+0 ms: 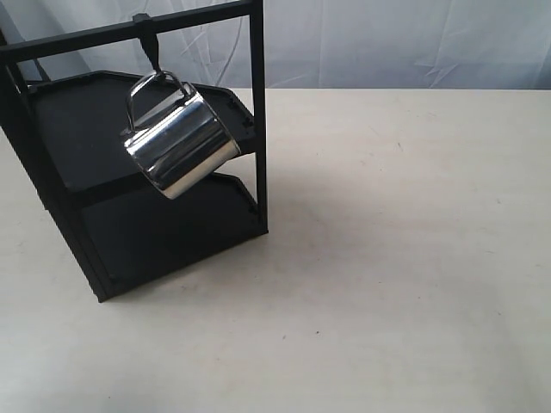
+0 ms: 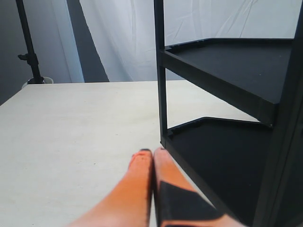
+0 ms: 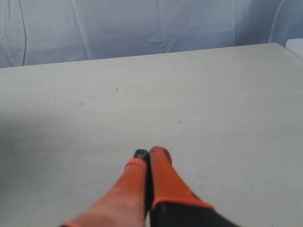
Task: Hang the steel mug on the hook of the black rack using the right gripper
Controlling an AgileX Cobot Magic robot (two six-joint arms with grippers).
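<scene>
Steel mug (image 1: 182,146) hangs tilted from the hook (image 1: 151,45) on the black rack (image 1: 52,146) at ten o'clock only in the exterior view, while each wrist view shows its clenched, empty gripper, right gripper (image 3: 150,153) and left gripper (image 2: 152,152).

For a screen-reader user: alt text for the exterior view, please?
A shiny steel mug hangs tilted by its looped handle from a slim black hook on a black two-shelf metal rack, standing on a pale table. No gripper shows.

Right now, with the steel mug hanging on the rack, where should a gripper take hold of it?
Probably the steel mug body, from the open table side: its handle is taken by the hook and the black rack blocks the rear.
</scene>
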